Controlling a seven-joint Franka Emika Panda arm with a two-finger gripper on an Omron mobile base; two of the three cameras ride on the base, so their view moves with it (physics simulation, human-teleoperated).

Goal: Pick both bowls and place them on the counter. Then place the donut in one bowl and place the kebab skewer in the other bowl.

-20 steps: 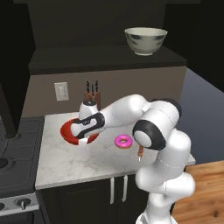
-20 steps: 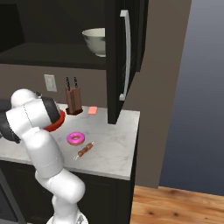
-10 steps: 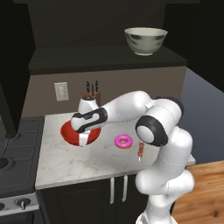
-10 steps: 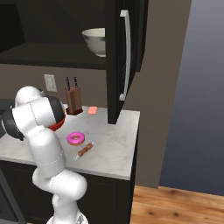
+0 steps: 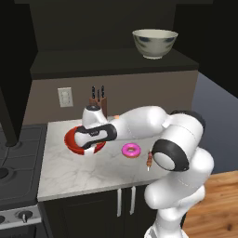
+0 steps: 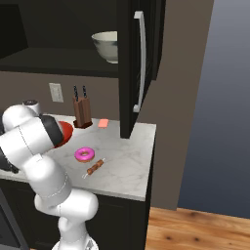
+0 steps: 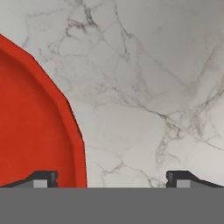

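While the arm reaches left:
Counter (image 5: 83,174): marble, bearing red bowl (image 5: 73,140), donut (image 5: 131,150), kebab skewer (image 5: 149,159).
Gripper (image 7: 111,178): spread wide over the bowl's rim, holding nothing.

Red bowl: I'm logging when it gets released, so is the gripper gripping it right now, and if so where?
Nothing is held. The gripper is open, its fingertips straddling the red bowl's rim without pinching it; the bowl rests on the counter.

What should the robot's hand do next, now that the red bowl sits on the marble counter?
Probably lift clear and reach up for the cream-grey ceramic bowl on the dark upper shelf. The hand is open over the rim of the glossy red shallow bowl, which rests on the white marble counter, so one bowl remains to fetch.
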